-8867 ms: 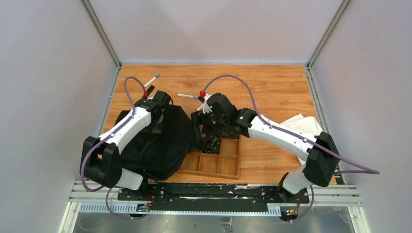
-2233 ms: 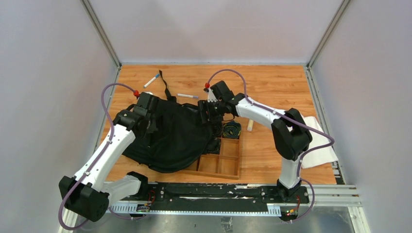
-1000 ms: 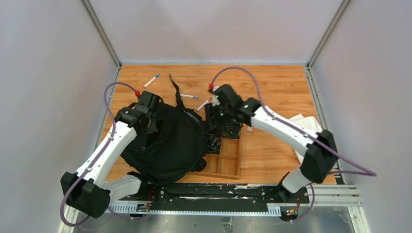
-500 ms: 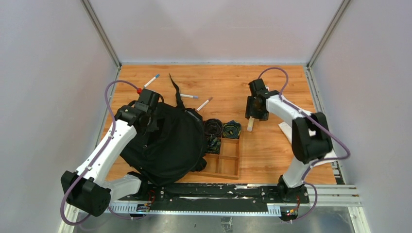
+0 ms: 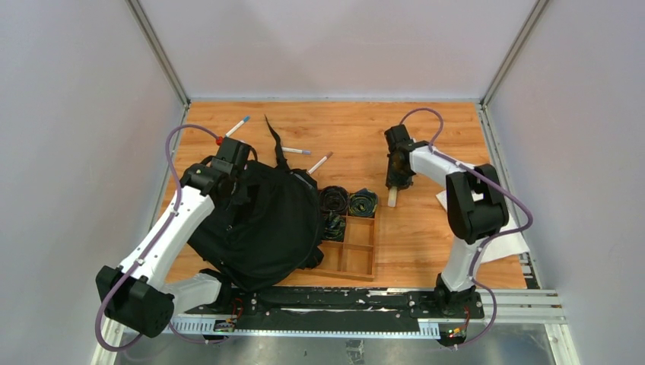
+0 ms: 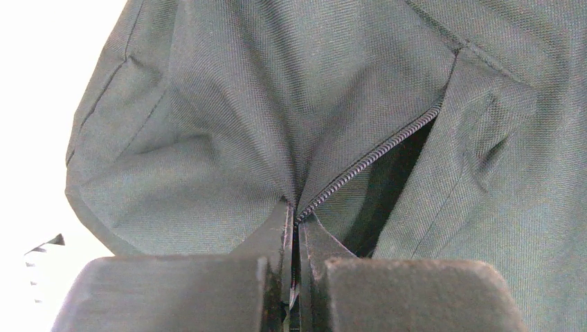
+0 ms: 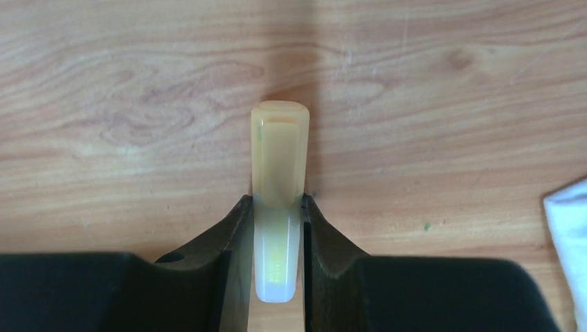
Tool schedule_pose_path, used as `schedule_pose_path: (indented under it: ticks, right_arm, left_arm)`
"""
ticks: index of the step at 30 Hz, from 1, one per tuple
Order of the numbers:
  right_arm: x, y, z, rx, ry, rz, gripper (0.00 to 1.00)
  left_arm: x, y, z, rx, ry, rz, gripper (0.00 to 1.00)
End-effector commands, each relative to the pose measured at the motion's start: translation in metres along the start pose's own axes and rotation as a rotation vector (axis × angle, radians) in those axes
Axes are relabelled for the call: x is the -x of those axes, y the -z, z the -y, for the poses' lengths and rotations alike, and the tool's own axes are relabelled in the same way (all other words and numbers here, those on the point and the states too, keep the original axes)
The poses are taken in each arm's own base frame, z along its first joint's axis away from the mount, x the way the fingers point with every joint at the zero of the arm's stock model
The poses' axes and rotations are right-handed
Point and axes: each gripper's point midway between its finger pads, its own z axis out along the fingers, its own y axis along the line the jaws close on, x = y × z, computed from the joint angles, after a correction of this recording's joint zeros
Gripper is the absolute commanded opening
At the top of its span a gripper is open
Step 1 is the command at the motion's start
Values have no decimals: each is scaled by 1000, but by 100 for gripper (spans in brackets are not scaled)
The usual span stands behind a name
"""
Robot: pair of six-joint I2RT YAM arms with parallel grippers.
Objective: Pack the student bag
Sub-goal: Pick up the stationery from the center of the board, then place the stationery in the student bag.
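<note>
The student bag [image 5: 258, 220], black and floppy, lies at the left of the table, and its right edge overlaps the wooden tray. My left gripper [image 5: 228, 163] is at its top left. In the left wrist view this gripper [image 6: 296, 218] is shut on the bag's fabric [image 6: 277, 104], right at the end of a half-open zipper [image 6: 374, 155]. My right gripper [image 5: 394, 181] is right of the tray, down at the table. Its jaws [image 7: 278, 204] press both sides of a pale yellow marker [image 7: 278, 145] that lies flat on the wood [image 5: 392, 198].
The wooden compartment tray [image 5: 357, 258] holds coiled cables [image 5: 333, 199] in its far cells. Three pens [image 5: 237, 125] [image 5: 295, 151] [image 5: 320, 161] and a loose black strap [image 5: 274, 141] lie behind the bag. A white cloth [image 5: 502, 236] lies at the right edge, also in the right wrist view [image 7: 571, 221].
My right arm has swung from above the tray over to the marker, and its jaws have closed onto it. The left gripper has closed on the bag.
</note>
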Motion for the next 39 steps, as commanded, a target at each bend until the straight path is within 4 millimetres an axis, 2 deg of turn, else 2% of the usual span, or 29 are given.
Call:
schedule_pose_path:
  ticks: [1, 4, 9, 14, 18, 22, 25, 28, 34, 39]
  right_arm:
    - [6, 38, 2, 68, 5, 60, 0]
    - [11, 75, -9, 172, 19, 117, 0]
    - [-5, 144, -59, 423, 104, 175, 0]
    - [-47, 203, -136, 679, 230, 162, 0]
    - [-97, 244, -206, 905, 364, 97, 0]
    - [-128, 255, -254, 1010, 454, 31, 0]
    - [-136, 259, -282, 1089, 456, -29, 0]
    - [-133, 268, -307, 1152, 457, -54, 0]
    - [-130, 263, -345, 1186, 437, -129, 0]
    - [-140, 260, -365, 1229, 429, -208, 0]
  left_arm:
    - [19, 5, 12, -62, 13, 58, 0]
    - [20, 5, 13, -65, 9, 58, 0]
    - [20, 5, 15, -78, 4, 54, 0]
    - [21, 8, 18, -101, 0, 57, 0]
    - [21, 10, 22, -125, 1, 56, 0]
    - [21, 11, 25, -146, 2, 51, 0]
    - [21, 14, 25, -153, 5, 58, 0]
    - [23, 17, 23, -159, 22, 66, 0]
    - [24, 20, 25, -186, 33, 69, 0]
    - [31, 22, 21, -188, 31, 83, 0]
